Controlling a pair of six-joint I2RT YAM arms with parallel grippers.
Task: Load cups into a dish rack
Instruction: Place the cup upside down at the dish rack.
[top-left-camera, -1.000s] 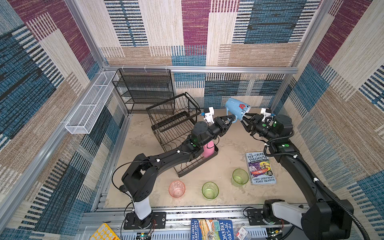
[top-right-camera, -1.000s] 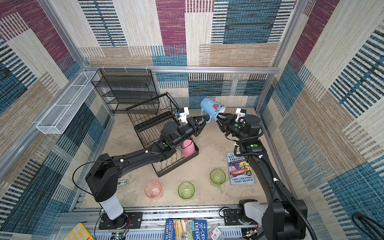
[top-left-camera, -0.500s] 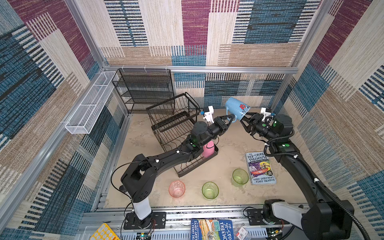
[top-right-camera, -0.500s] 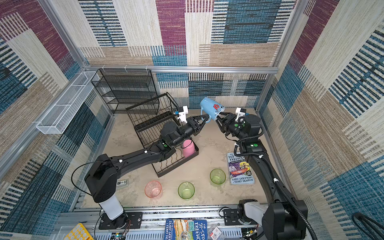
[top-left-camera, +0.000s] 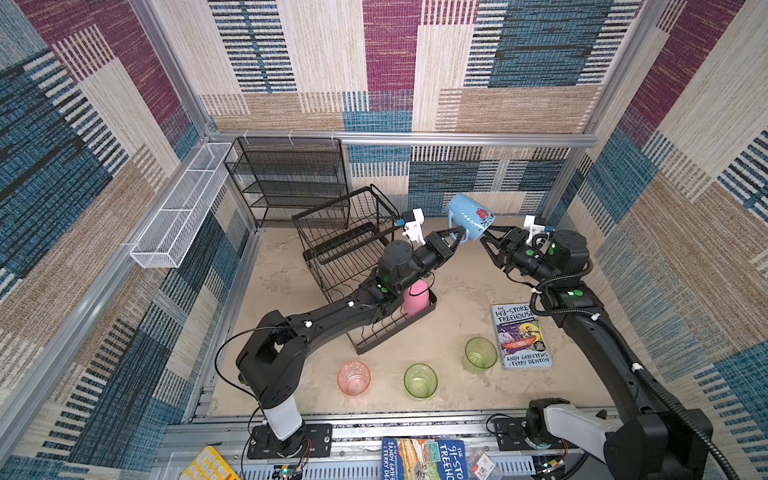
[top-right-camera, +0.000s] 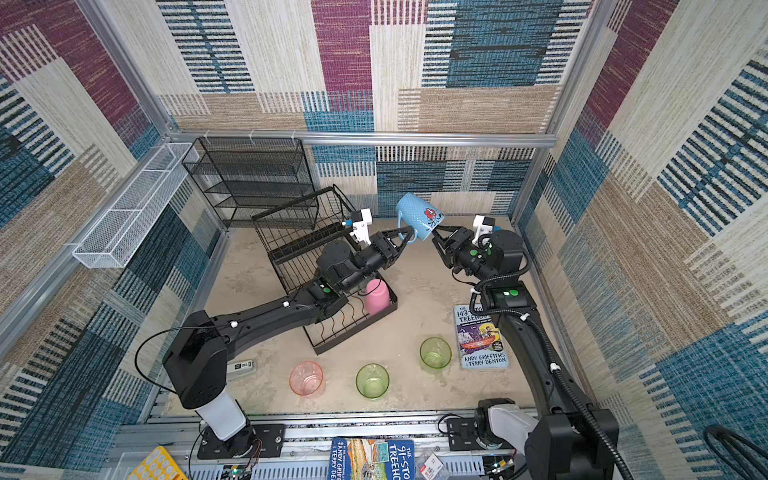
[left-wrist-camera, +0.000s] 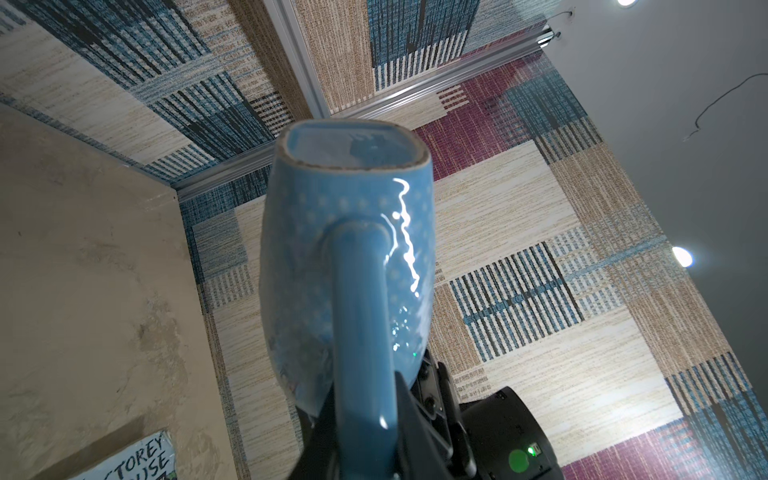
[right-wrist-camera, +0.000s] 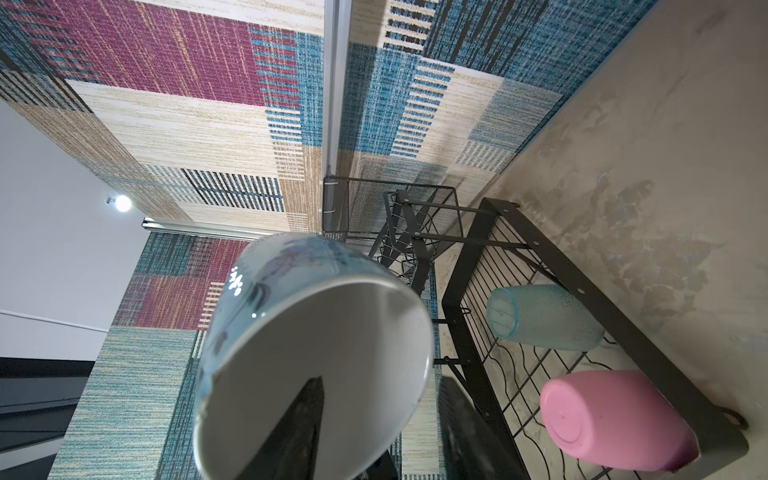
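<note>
Since the mug (top-left-camera: 469, 216) hangs tilted in mid-air right of the rack (top-left-camera: 395, 330), mouth turned to the right arm, a handover seems to be meant. Its handle is clamped by the left gripper (top-left-camera: 457, 233), while the right gripper (top-left-camera: 488, 235) is parted loosely astride the rim, one finger (right-wrist-camera: 303, 415) inside the mouth. Both arms are stretched far and raised, wrists facing. A pink cup (top-left-camera: 415, 297) and a teal cup (right-wrist-camera: 544, 316) are set in the lower tray; three clear cups (top-left-camera: 420, 380) are left standing near

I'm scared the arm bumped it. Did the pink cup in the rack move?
No. The pink cup is in the same corner of the rack as before.
</note>
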